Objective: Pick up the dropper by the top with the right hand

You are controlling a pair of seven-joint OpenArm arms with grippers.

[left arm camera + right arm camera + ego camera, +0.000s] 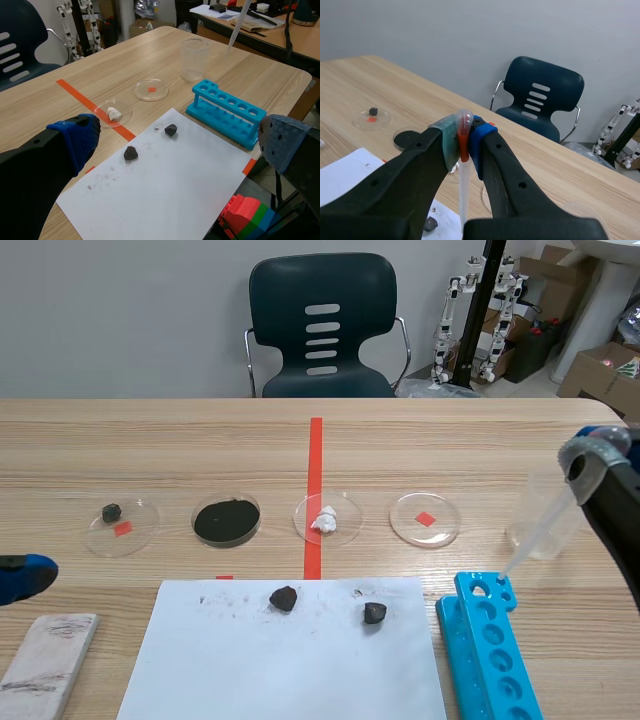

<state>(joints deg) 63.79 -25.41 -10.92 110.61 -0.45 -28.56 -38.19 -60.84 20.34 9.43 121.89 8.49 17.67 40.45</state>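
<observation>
A clear plastic dropper [540, 528] hangs tilted at the table's right side. Its tip is just above the far end of the blue test tube rack [490, 645], in front of a clear beaker [552, 540]. My right gripper [588, 455] is shut on the dropper's top bulb. In the right wrist view the bulb [464, 120] is pinched between the pads of my right gripper [464, 137], and the tube [464, 195] runs down from them. The dropper's lower part [237, 25] shows beyond the beaker [193, 59] in the left wrist view. My left gripper [177, 142] is open and holds nothing, low at the table's left edge [25, 575].
Several petri dishes stand in a row: one with a dark pebble [112, 512], one with black powder [226, 520], one with a white lump [325, 520], one bare [425, 518]. Two dark stones [284, 597] [374, 613] lie on white paper [290, 665]. A white, grey-veined block [45, 660] lies front left.
</observation>
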